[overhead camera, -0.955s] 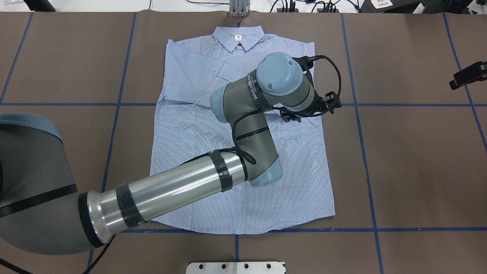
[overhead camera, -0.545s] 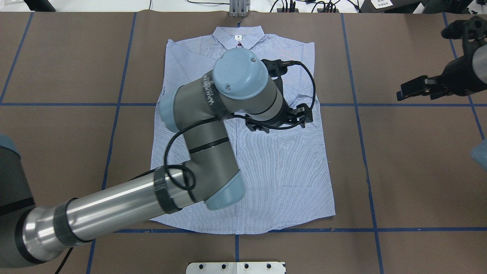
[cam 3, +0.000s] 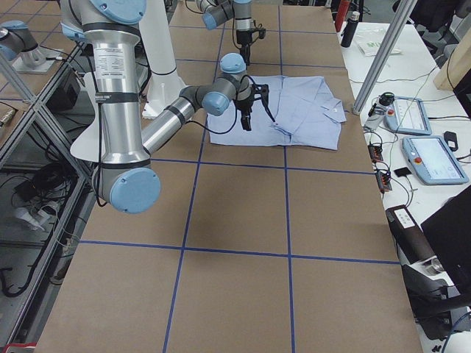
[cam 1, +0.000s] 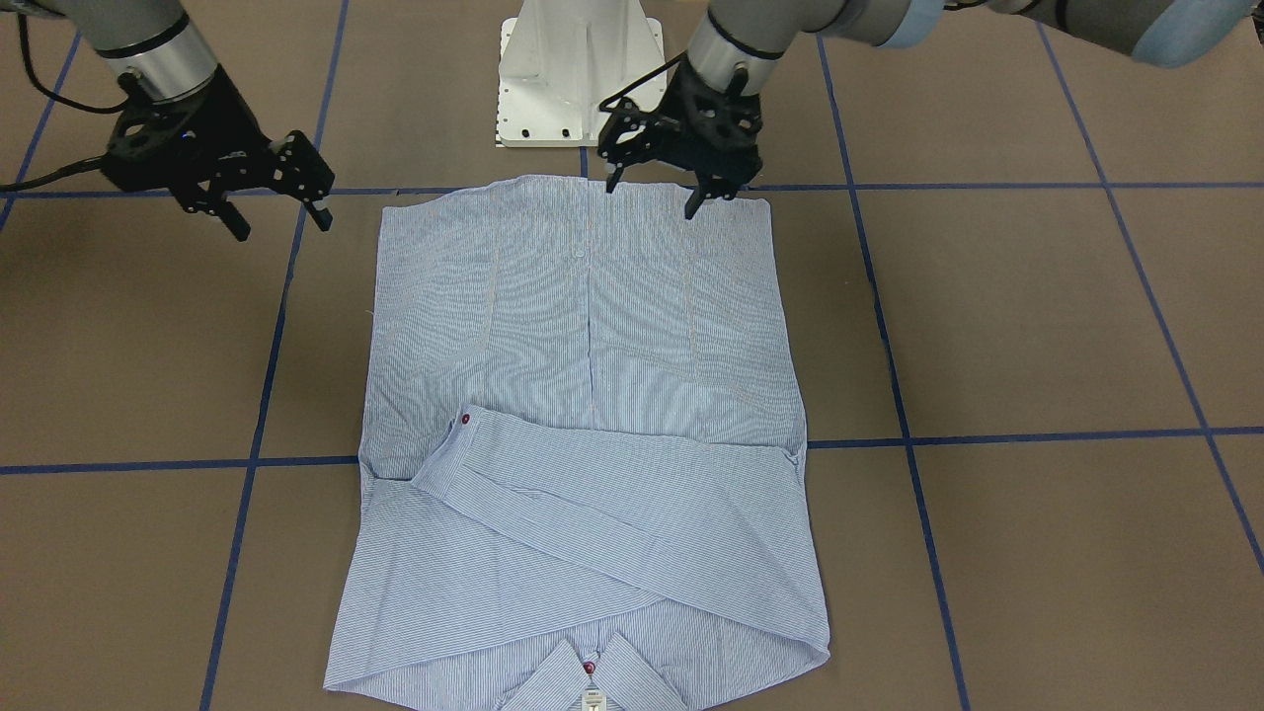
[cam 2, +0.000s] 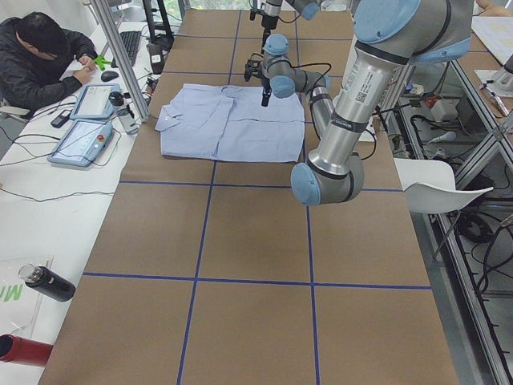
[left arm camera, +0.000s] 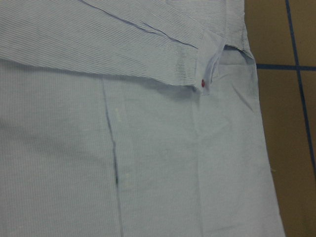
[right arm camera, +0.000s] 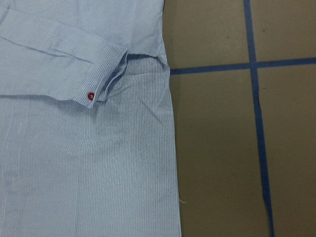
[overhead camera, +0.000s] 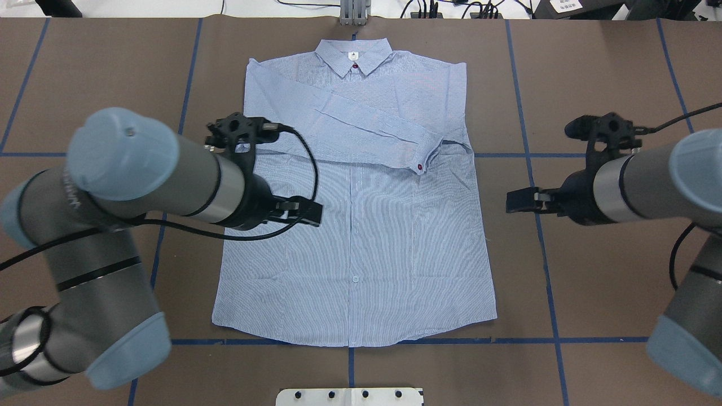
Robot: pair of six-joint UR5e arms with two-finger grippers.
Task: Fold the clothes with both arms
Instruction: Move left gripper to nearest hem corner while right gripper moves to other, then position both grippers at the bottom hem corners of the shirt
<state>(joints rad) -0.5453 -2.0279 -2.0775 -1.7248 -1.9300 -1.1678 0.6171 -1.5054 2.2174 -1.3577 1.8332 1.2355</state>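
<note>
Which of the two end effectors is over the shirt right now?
The left end effector: it hangs open above the shirt. The right end effector is beside the shirt, over the table.

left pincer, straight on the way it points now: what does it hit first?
Most likely the shirt: the left pincer points down over the front panel, below the folded sleeve, and its wrist view is mostly cloth. Nothing shows between; height unclear.

Brown table (blue tape grid) — one striped shirt lies flat, a sleeve folded across its chest.
</note>
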